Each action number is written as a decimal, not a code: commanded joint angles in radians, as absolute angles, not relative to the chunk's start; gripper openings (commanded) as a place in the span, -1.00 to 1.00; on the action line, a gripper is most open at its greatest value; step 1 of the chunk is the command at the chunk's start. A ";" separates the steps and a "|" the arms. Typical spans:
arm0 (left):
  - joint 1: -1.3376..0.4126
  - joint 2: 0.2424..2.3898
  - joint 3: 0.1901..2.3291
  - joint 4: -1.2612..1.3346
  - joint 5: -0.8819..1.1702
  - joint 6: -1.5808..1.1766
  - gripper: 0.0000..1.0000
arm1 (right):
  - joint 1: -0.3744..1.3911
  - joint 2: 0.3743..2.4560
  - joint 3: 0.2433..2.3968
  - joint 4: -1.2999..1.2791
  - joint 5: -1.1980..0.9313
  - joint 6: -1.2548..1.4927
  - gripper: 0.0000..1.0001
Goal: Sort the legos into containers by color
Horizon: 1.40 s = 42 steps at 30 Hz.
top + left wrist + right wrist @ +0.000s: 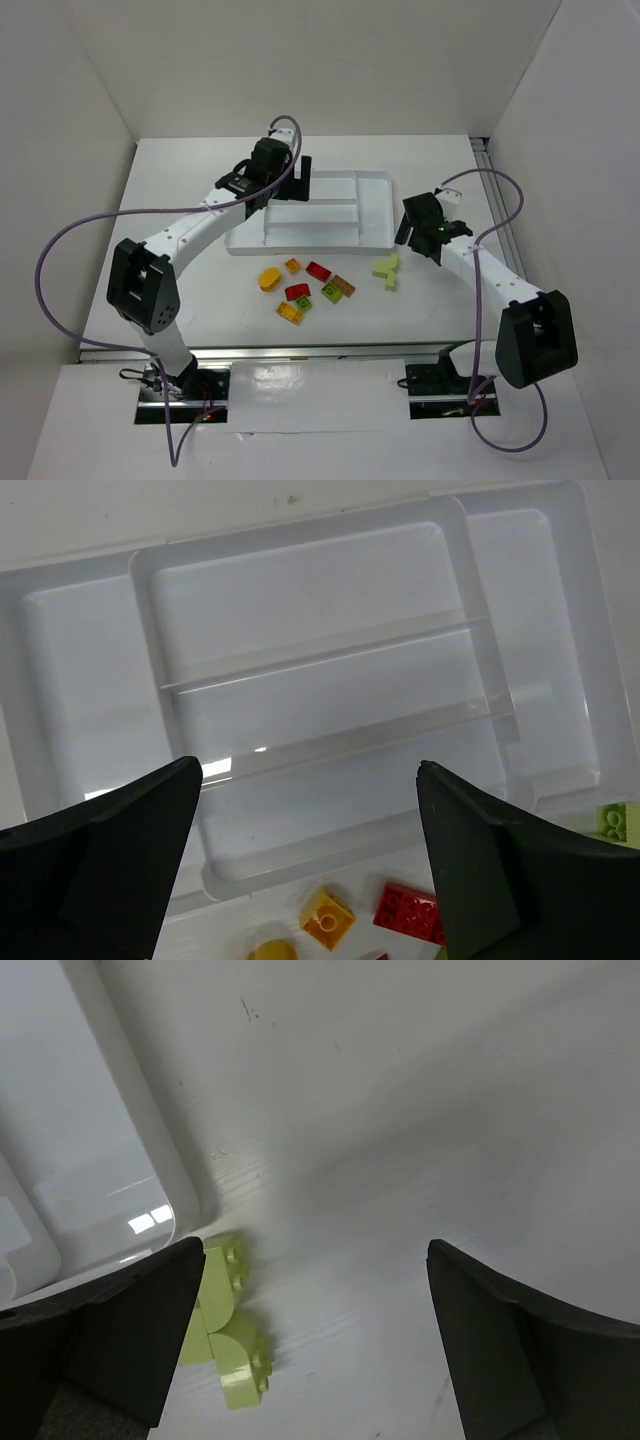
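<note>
White divided tray (340, 215): lies flat on the table. Left gripper (308, 765): hangs over the tray's left part, jaws spread wide, holding nothing. Right gripper (315, 1245): hangs just off the tray's near right corner, equally wide, nothing held. Legos (319, 270): lie scattered just in front of the tray, pale green ones (388, 270) nearest that corner

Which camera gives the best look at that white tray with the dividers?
The left wrist view: the tray nearly fills it, dividers clear, its near edge behind the fingers. The top view shows it small, its left part behind the left arm. The right wrist view catches only a corner.
</note>
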<state>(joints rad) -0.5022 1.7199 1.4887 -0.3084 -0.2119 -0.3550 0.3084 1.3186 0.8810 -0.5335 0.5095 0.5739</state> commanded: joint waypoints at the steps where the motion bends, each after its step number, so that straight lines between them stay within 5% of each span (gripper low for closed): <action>1: -0.515 1.752 1.568 -0.324 -0.189 -0.354 1.00 | 0.313 1.281 0.893 -0.482 0.537 0.568 0.99; 12: -0.515 1.755 1.569 -0.356 -0.115 -0.321 1.00 | 0.385 1.273 0.897 -0.544 0.448 0.594 0.99; 23: -0.451 1.773 1.605 -0.402 -0.058 -0.408 1.00 | 0.655 1.298 0.876 -0.612 0.462 0.692 0.94; 35: -0.442 1.766 1.615 -0.413 -0.038 -0.399 0.96 | 0.603 1.316 0.730 -0.531 0.302 0.683 0.49; 42: -0.442 1.786 1.634 -0.413 -0.020 -0.399 0.96 | 0.509 1.355 0.690 -0.442 0.281 0.612 0.45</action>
<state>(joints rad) -0.4435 1.7767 1.5970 -0.4198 -0.0425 -0.3958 0.5270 1.3415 0.7094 -0.5087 0.2939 0.6441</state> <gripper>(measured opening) 0.980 0.729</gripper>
